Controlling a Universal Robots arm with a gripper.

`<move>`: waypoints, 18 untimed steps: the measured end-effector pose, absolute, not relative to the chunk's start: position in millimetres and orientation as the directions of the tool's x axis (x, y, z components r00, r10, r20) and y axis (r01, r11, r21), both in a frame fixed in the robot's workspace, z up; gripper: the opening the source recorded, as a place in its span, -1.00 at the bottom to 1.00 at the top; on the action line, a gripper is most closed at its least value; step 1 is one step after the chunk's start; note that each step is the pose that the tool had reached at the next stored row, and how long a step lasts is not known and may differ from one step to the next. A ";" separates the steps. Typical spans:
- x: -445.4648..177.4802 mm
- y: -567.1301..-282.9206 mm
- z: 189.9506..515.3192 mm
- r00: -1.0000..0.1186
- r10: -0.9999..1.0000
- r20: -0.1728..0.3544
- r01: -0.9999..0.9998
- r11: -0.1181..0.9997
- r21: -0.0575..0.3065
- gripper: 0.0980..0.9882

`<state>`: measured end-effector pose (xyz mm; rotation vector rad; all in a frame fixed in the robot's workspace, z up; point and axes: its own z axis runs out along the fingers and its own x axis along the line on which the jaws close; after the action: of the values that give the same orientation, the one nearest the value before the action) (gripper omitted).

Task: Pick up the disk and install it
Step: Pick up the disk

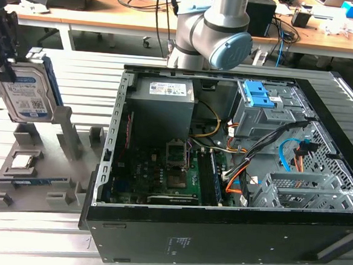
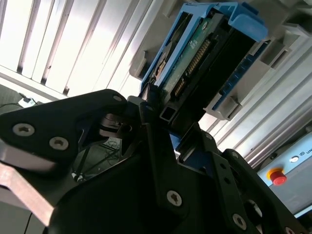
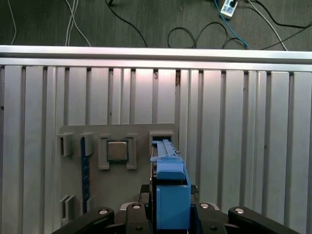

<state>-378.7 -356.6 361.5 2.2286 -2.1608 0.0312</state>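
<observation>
So, hand (image 2: 163,114): pressed together on the disk (image 1: 26,95), pinching one end between two dark fingers.
disk: upright in the hand, blue bracket around it, above the grey holder (image 1: 47,167), at the exterior view's left.
grey holder: lies on the desk (image 3: 243,146); a square chip (image 3: 117,150) sits in one pocket.
desk: ribbed metal.
computer case (image 1: 217,238): open, beside the grey holder, apart from the disk.

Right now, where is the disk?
At the exterior view's far left, the disk is clamped in the gripper, above the grey tray, outside the computer case.
</observation>
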 end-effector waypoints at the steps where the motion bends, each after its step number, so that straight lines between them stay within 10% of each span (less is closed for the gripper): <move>1: -378.7 -356.6 362.7 0.031 -0.999 0.040 -0.999 -0.031 0.013 -0.40; 18: -378.7 -356.5 389.6 0.031 -0.999 0.040 -0.999 -0.031 0.013 -0.40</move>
<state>-378.7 -356.5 389.6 2.2287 -2.1608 0.0312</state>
